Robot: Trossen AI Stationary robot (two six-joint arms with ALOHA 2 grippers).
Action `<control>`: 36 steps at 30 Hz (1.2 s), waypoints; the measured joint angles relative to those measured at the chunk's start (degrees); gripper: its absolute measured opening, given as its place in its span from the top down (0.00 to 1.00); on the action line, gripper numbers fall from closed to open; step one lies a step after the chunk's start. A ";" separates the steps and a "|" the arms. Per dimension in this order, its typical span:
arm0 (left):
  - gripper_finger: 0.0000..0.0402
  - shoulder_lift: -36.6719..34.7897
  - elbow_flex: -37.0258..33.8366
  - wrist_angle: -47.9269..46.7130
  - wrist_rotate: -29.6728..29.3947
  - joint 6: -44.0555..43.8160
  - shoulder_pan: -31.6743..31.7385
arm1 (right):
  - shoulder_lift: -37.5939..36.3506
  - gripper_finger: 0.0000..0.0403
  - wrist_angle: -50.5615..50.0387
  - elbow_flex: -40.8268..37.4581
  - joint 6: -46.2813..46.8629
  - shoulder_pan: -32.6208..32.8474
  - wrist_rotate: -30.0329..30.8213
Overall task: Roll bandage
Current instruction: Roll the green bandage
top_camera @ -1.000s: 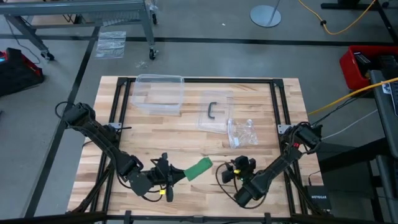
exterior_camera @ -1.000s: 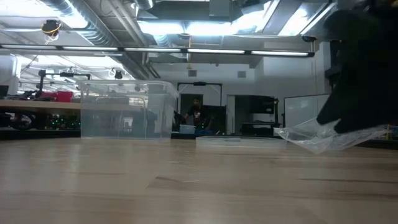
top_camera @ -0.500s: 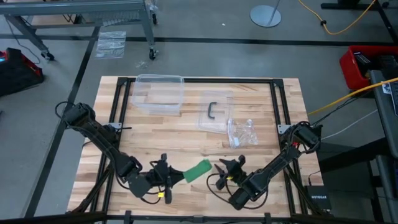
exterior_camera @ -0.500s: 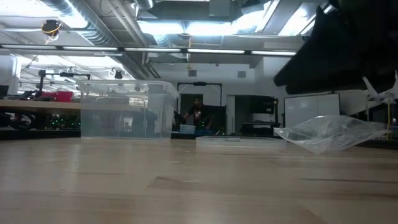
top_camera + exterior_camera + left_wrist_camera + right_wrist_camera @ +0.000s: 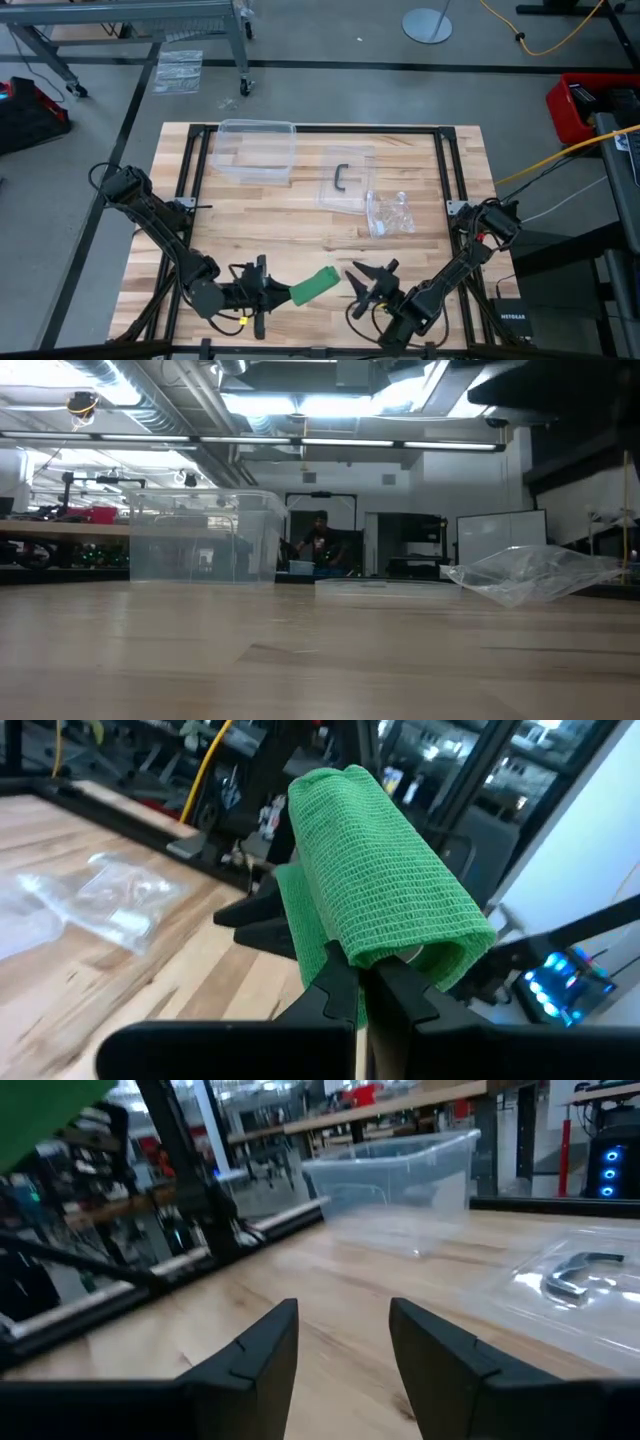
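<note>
The bandage (image 5: 312,286) is a bright green cloth strip wrapped into a loose, flat roll. It is held in the air near the table's near edge by my left gripper (image 5: 270,293), which is shut on it. The left wrist view shows the bandage (image 5: 380,870) reaching out beyond the fingertips. My right gripper (image 5: 368,281) stands open just right of the bandage, its fingers pointing toward it, with nothing between them (image 5: 343,1350). A corner of the bandage (image 5: 40,1110) shows in the right wrist view. My left gripper pinches the loose roll's near end (image 5: 372,958) between its two fingers, several layers together. The fingers lie level and point toward the table's right. The bandage is lifted clear of the table and sticks out past the fingertips toward my right gripper.
A clear plastic box (image 5: 256,150) stands at the table's far edge. Its flat lid with a dark handle (image 5: 342,180) lies to the box's right. A clear plastic bag (image 5: 390,212) lies right of the middle. Black frame rails (image 5: 190,180) run along the table's edges.
My left gripper has drawn a little toward the table's near left with the bandage, which stays lifted. My right gripper has moved toward the near edge and the bandage, risen, and turned from pointing downward to level, keeping its fingers open.
</note>
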 joint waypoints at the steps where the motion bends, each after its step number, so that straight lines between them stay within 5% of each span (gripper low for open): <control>1: 1.00 0.00 0.00 1.05 0.07 0.81 -0.01 | 0.00 0.59 0.88 0.26 -0.02 0.24 0.46; 10: 1.00 0.00 0.00 3.29 2.67 3.96 0.50 | -0.08 0.59 1.51 8.96 -7.55 -0.60 0.58; 19: 1.00 0.00 0.00 3.19 2.80 12.43 0.52 | -0.09 0.59 1.22 17.95 -30.36 -4.61 -19.97; 24: 1.00 0.00 0.00 2.56 2.78 13.53 0.49 | -0.55 0.59 0.67 19.45 -36.15 -5.75 -23.08; 31: 1.00 0.00 0.00 2.52 2.80 14.99 -0.40 | -3.25 0.59 -9.66 19.47 -31.14 -2.16 -19.75; 36: 1.00 0.00 0.00 2.48 2.78 15.30 -0.23 | -4.79 0.66 -29.62 19.47 -12.34 4.18 -10.41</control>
